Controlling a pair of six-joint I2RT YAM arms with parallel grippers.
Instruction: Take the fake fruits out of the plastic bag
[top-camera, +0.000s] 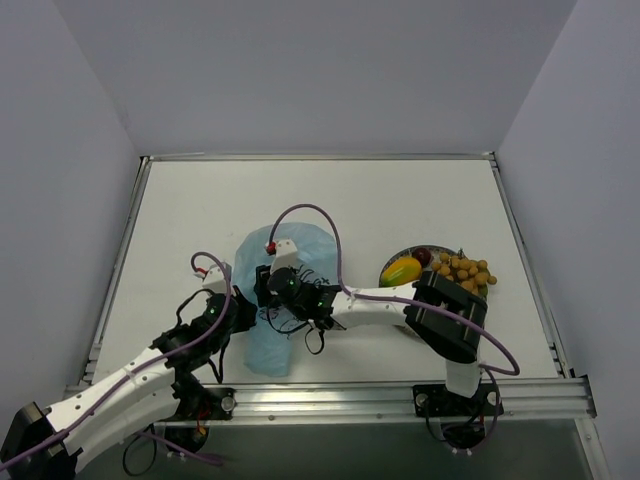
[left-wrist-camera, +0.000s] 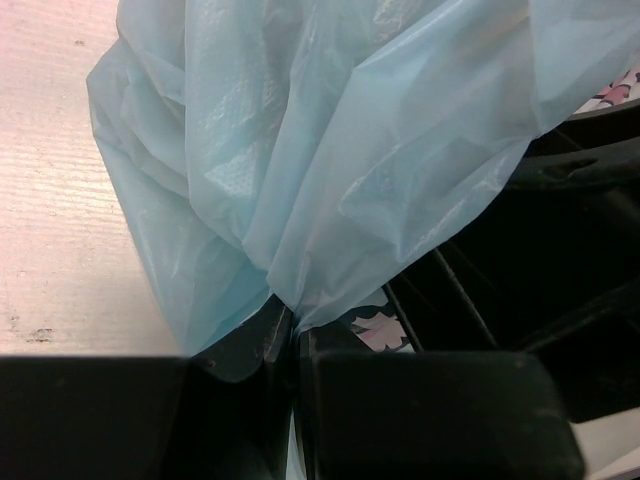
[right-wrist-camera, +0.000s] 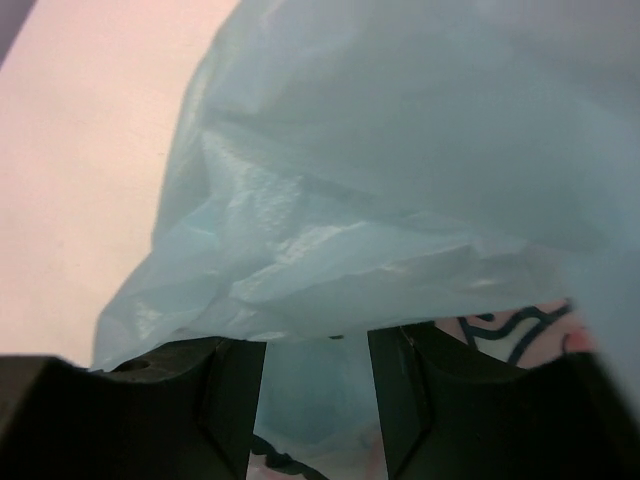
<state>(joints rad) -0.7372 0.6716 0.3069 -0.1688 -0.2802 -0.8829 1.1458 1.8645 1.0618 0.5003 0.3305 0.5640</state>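
Broadly, the white table (top-camera: 200, 200) carries everything. The light-blue bag (top-camera: 300, 245) lies crumpled at its near middle, and both arms meet over it.

The left gripper (top-camera: 243, 308) reaches in from the near left. Its wrist view shows it (left-wrist-camera: 292, 330) clenched, a gathered fold of the bag (left-wrist-camera: 330, 150) pinched between the two dark fingers, with a bit of pink flower print (left-wrist-camera: 380, 330) just behind.

The right gripper (top-camera: 277, 290) comes across from the right onto the same bag. In its own view the jaws stand apart (right-wrist-camera: 317, 350). The film (right-wrist-camera: 380, 180) is draped over both fingers and fills the gap beyond them. It seems released rather than grasping, though the film hides the fingertips.

Well to the right of the bag sits a grey plate (top-camera: 400, 252), partly under the right arm. A bunch (top-camera: 465, 272) of tan balls lies at its right edge, a mango (top-camera: 401, 271) at its left, and a small red fruit (top-camera: 424, 256) lies between them on the far side. All three are out of the bag.
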